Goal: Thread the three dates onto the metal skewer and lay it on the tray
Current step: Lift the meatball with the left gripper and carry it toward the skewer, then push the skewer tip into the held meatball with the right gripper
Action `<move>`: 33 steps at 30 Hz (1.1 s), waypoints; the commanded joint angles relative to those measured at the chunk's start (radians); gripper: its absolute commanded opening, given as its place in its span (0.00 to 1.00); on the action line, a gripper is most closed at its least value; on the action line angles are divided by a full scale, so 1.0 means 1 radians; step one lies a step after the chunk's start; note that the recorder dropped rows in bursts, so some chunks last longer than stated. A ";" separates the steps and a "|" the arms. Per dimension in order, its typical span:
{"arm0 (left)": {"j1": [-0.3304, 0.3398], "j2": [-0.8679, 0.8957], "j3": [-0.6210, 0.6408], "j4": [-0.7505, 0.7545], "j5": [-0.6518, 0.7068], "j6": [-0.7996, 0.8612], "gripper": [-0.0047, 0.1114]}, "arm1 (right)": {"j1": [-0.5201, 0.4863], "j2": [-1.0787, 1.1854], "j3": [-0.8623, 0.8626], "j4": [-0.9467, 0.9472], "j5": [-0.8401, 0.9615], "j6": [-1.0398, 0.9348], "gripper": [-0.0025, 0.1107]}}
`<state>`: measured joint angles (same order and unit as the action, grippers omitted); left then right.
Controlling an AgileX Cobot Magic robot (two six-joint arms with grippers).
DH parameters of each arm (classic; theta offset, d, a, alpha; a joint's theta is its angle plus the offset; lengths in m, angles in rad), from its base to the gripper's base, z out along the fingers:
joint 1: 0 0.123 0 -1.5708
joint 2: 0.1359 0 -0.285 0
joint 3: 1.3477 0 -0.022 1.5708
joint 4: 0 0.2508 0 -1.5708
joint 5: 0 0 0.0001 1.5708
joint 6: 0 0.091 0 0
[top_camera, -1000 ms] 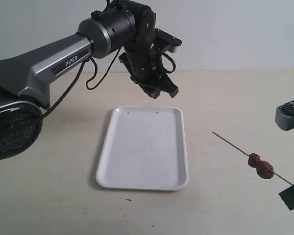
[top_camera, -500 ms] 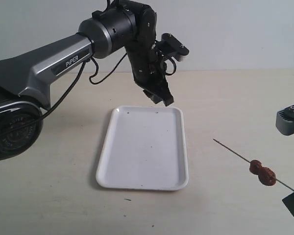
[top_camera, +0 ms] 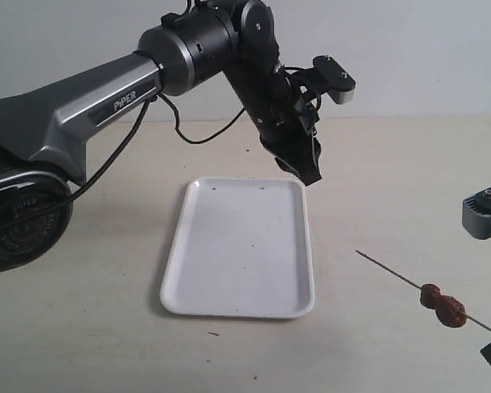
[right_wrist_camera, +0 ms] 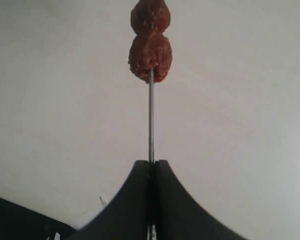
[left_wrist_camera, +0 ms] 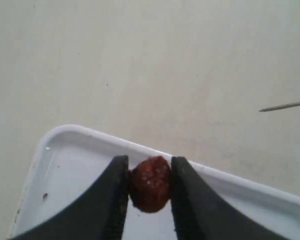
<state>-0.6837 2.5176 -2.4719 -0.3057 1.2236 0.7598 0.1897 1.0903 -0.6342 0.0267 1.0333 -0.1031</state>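
The white tray (top_camera: 237, 250) lies flat in the middle of the table. My left gripper (left_wrist_camera: 149, 172) is shut on one dark red-brown date (left_wrist_camera: 149, 183), held above the tray's far right corner (left_wrist_camera: 215, 175); the gripper's dark fingers (top_camera: 299, 160) hang there in the exterior view. At the lower right my right gripper (right_wrist_camera: 150, 164) is shut on the metal skewer (right_wrist_camera: 151, 117), which slants up to the left (top_camera: 389, 268) with its free tip pointing toward the tray. Two dates (top_camera: 443, 305) sit threaded side by side on it (right_wrist_camera: 150, 40).
The left arm (top_camera: 106, 98) stretches from the left edge over the table behind the tray. Part of the right arm's grey body (top_camera: 484, 214) shows at the right edge. The table (top_camera: 82, 344) is a pale beige surface against a plain wall.
The left gripper has swung right and turned, from behind the tray's middle to its far right corner. The skewer with its two dates has shifted nearer and slightly to the right.
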 commanded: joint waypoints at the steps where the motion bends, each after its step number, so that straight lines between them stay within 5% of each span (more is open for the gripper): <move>1: -0.001 -0.066 0.011 -0.051 -0.003 0.055 0.30 | -0.003 -0.008 0.001 -0.010 -0.014 -0.008 0.02; 17: -0.001 -0.346 0.651 -0.083 -0.003 0.650 0.30 | -0.003 -0.008 0.001 0.058 -0.022 -0.064 0.02; 33: -0.001 -0.382 0.681 0.004 -0.003 0.967 0.30 | -0.003 -0.008 0.001 0.308 -0.019 -0.253 0.02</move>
<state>-0.6837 2.1513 -1.7936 -0.2989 1.2206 1.6807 0.1897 1.0903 -0.6342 0.2917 1.0188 -0.3202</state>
